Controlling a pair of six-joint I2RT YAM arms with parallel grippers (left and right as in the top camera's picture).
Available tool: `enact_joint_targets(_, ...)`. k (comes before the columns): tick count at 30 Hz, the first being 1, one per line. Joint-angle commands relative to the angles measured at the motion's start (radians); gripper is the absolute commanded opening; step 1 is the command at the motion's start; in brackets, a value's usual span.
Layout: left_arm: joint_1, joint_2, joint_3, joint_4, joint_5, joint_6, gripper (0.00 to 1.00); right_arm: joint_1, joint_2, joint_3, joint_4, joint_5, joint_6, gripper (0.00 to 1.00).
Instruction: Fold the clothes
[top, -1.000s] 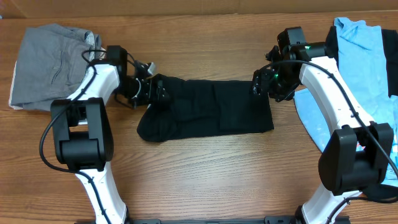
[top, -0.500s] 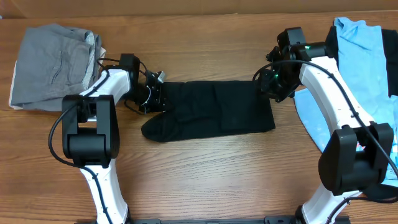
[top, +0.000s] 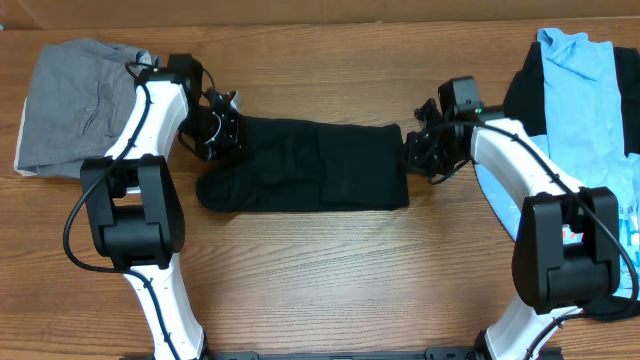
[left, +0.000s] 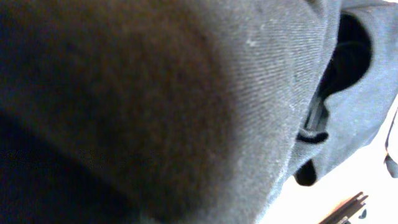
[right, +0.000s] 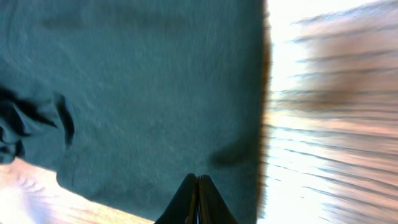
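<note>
ITEM: black T-shirt (top: 310, 180). Centre of the overhead frame, lying on the desk (top: 320, 290) as a wide dark band running left to right. The right edge is straight. The lower left corner bulges in a rounded lump.

LEFT HAND (top: 222, 135). At the band's upper left corner, closed. The wrist view is filled with dark cloth hanging close over the lens, so this reads as a pinch on the T-shirt.

RIGHT HAND (top: 412, 153). At the middle of the band's right edge. In the wrist view its fingertips (right: 188, 200) are pressed together on dark cloth just beside the straight edge, apparently clamping the hem.

OTHER STOCK: grey garment (top: 85, 105), upper left, just beside the left arm. Light-blue tee (top: 580, 90), right edge of the frame, lying over another black garment (top: 518, 95).

HANDLING NOTES (judgement): The upper left corner and the right edge seem held, ready for a fold of the left end toward the right.
- Raise the left hand and move it toward the right, so the left edge stays parallel to the right one.
- Keep light tension between the hands: slack wrinkles the panel, while too much pull drags it.
- Expect the lower left lump to spoil the fold unless it is smoothed.
- Let go only once the cloth lies flat.
- Keep the left arm off the grey garment.
</note>
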Motion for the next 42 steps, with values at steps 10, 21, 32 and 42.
enact_joint_targets(10,-0.045,-0.006,0.225,-0.166,0.029,0.007,0.04,-0.001,0.074,-0.105,0.153,-0.086,0.056,0.04)
enact_joint_targets(21,-0.259,-0.006,0.351,-0.145,-0.022,-0.18,0.19,-0.007,0.112,-0.103,0.145,-0.105,0.055,0.04)
enact_joint_targets(32,-0.544,-0.005,0.351,0.04,-0.231,-0.262,0.32,-0.011,0.112,-0.103,0.137,-0.105,0.052,0.04)
enact_joint_targets(42,-0.612,0.002,0.351,0.112,-0.312,-0.287,0.36,-0.143,-0.095,0.044,0.046,-0.185,0.053,0.04)
